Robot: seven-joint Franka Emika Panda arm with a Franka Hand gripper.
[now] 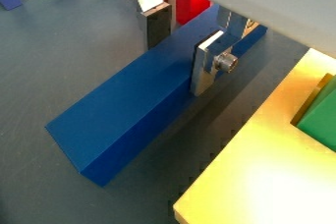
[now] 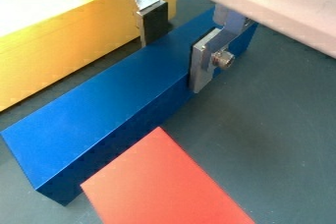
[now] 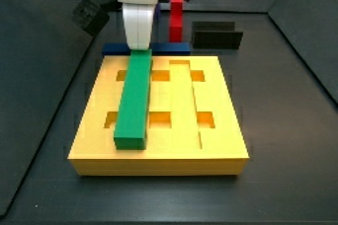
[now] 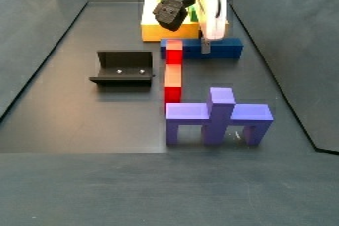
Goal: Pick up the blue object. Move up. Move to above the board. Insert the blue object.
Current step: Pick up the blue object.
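Gripper (image 2: 178, 39) down at the blue object (image 2: 112, 110), fingers straddling it, plates against its sides. Object on the floor, just beside the board (image 3: 158, 140).

- Long dark blue rectangular bar (image 3: 117, 47): in a side view mostly hidden behind the large yellow-orange grooved board (image 3: 218, 120) and the arm; only slivers show at the board's 12 o'clock edge.
- Board: in a side view (image 4: 154, 10) largely hidden by the arm; cut by the frame edge in both wrist views.
- Two-finger gripper (image 2: 183, 39): down at the blue bar; fingertip contact hidden from one side view.
- Flat red bar (image 2: 164, 184): cut by the frame edge.
- Green bar (image 1: 319, 115): only a corner in frame.
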